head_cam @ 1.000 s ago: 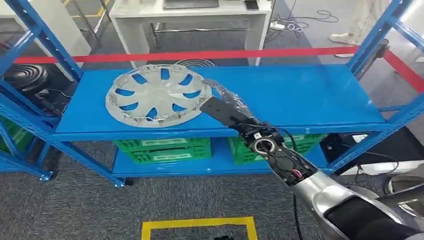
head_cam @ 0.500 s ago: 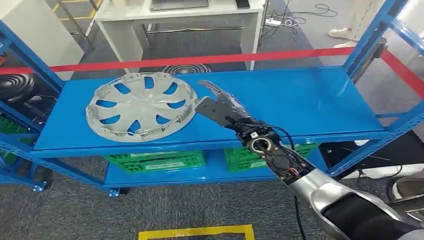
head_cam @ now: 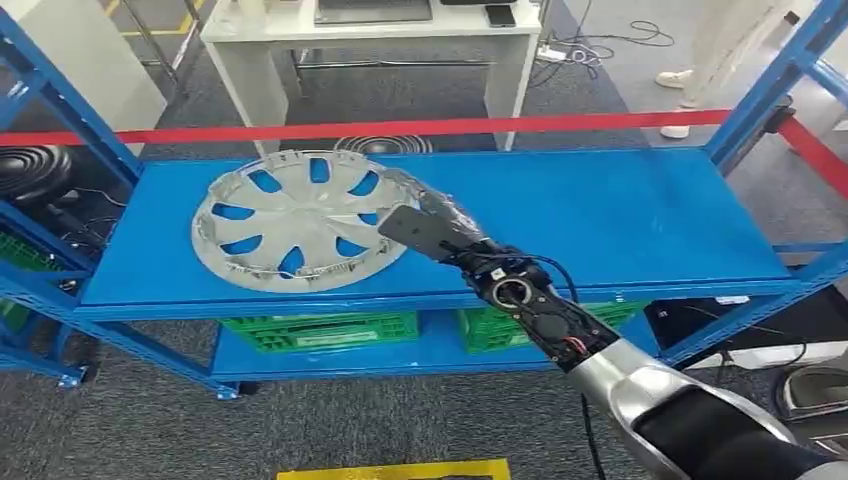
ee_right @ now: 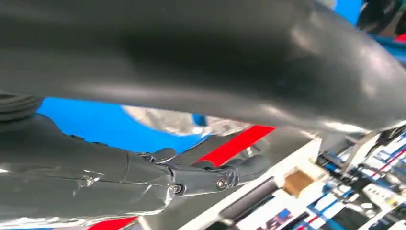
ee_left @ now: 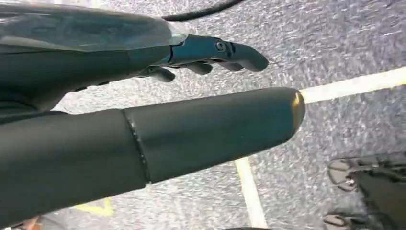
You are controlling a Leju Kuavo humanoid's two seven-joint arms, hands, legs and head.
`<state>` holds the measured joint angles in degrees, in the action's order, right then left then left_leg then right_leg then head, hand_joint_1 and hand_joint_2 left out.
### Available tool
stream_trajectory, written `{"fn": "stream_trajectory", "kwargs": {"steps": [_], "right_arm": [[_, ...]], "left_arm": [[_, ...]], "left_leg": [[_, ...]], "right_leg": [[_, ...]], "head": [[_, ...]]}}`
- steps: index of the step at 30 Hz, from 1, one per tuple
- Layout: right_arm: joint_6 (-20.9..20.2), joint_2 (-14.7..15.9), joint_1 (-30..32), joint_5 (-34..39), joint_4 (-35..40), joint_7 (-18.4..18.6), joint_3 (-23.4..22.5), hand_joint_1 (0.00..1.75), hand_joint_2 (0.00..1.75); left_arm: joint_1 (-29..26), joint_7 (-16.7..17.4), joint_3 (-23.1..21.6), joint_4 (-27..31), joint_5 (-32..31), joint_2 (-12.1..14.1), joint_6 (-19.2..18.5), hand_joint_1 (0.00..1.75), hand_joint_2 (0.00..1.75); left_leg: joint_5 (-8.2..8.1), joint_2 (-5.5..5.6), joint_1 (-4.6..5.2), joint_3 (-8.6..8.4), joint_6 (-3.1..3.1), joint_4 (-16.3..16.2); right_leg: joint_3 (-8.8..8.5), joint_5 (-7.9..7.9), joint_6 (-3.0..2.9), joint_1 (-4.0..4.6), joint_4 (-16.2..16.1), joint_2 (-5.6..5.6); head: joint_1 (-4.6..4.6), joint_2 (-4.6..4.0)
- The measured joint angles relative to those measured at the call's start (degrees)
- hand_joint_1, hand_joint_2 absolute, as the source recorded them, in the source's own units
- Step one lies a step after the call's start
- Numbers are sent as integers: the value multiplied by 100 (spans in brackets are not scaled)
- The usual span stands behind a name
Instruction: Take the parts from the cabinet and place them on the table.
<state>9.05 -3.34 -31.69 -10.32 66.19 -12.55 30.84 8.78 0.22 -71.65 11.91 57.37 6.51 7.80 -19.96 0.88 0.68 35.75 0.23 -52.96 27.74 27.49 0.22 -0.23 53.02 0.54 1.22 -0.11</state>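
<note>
Silver spoked hubcap [head_cam: 297, 220] (blue shelf [head_cam: 620, 215])

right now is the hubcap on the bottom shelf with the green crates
No, the hubcap lies flat on the upper blue shelf, while the green crates sit on the shelf below it.

A silver-grey spoked wheel cover [head_cam: 298, 220] lies on a bright blue shelf [head_cam: 620, 215], with green slotted crates [head_cam: 320, 330] below, a red tape [head_cam: 450, 127] behind, speckled grey carpet [head_cam: 150, 430] marked by yellow lines [head_cam: 400, 468], and a white tabletop [head_cam: 300, 22] beyond.
</note>
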Motion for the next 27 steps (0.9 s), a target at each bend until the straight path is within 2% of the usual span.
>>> {"fn": "stream_trajectory", "kwargs": {"steps": [2,7,23,24,27], "right_arm": [[-22,-70,-93,-2,-62,0,55,0,0],[-13,-179,-149,42,-153,61,153,0,0],[90,-332,-179,26,-420,-4,345,0,0],[101,-335,-201,-48,-448,20,354,0,175],[161,-350,-364,-301,-675,170,411,0,175]], "left_arm": [[1,-86,24,0,18,15,13,0,0],[-1,-107,28,2,-20,37,18,0,0],[-110,116,28,0,-22,155,-30,0,0],[-111,118,28,0,-4,155,-26,0,0],[-113,103,46,0,31,138,-17,0,0]], "left_leg": [[-5,1,0,-2,14,-1],[-3,3,0,-4,23,-1],[-1,1,-30,-32,19,13],[-1,1,-31,-32,19,13],[-1,0,-32,-32,18,14]], "right_leg": [[-7,0,28,-2,-15,-4],[-9,-7,56,-1,-19,-13],[-30,-6,57,13,-18,-13],[-29,-5,57,15,-18,-13],[-29,-5,56,18,-18,-12]], "head": [[2,0],[2,0],[-4,0],[-4,0],[-7,0]]}}
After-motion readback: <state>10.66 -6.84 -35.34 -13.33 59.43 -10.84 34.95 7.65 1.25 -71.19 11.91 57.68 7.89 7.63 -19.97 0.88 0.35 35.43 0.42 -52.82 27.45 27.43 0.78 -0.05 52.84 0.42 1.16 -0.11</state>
